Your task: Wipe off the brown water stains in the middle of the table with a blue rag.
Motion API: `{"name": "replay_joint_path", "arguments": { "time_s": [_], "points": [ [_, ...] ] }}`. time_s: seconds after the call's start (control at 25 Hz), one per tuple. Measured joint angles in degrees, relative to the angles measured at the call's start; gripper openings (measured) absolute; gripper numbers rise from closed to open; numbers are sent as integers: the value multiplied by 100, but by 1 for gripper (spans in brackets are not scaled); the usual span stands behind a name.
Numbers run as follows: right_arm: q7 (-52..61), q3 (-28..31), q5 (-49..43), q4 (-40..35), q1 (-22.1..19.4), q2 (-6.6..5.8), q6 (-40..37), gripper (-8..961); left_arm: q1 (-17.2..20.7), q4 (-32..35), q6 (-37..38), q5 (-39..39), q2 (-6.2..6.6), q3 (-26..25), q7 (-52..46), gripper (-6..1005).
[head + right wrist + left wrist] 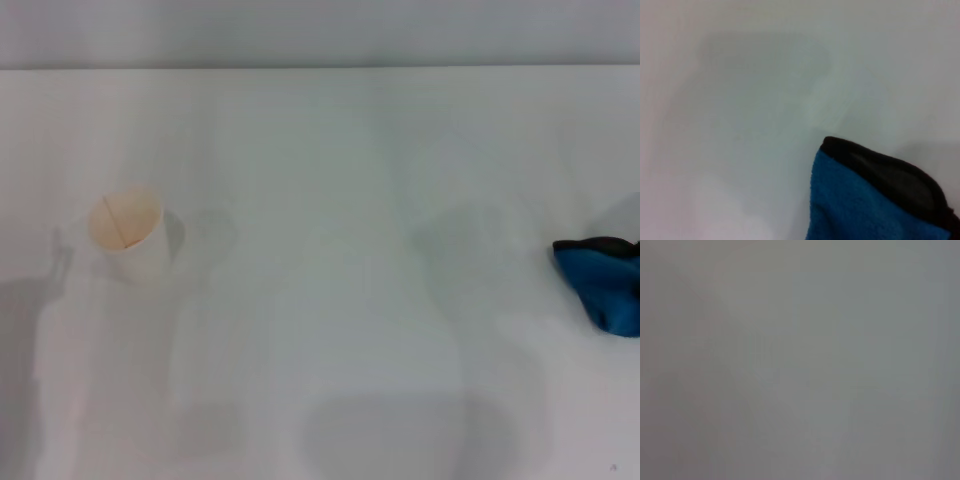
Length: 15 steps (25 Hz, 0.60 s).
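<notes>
On the robot's right, at the table's (330,200) edge of the head view, the blue rag (605,282) was seen crumpled, well apart from the paper cup (130,237) on the left. No brown stain could be made out mid-table. Neither gripper was shown, so their opening cannot be told. The right arm was judged nearer: only its wrist view caught the rag (865,205) close, black hem uppermost, while the left wrist view showed blank surface.

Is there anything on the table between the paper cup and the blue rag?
No. In the head view only bare table lies between the paper cup and the blue rag; no brown stain shows there.
</notes>
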Motion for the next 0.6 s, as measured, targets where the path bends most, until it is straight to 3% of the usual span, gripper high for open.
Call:
{"name": "replay_joint_path", "arguments": {
  "time_s": [0.56,0.6],
  "points": [
    [-15,-29,111,-179,42,14,-496,73,-142,34,33,0,-1,-30,-5,875],
    [-16,-29,151,-256,38,13,-497,150,-132,35,33,0,-3,-41,-5,875]
  ]
}}
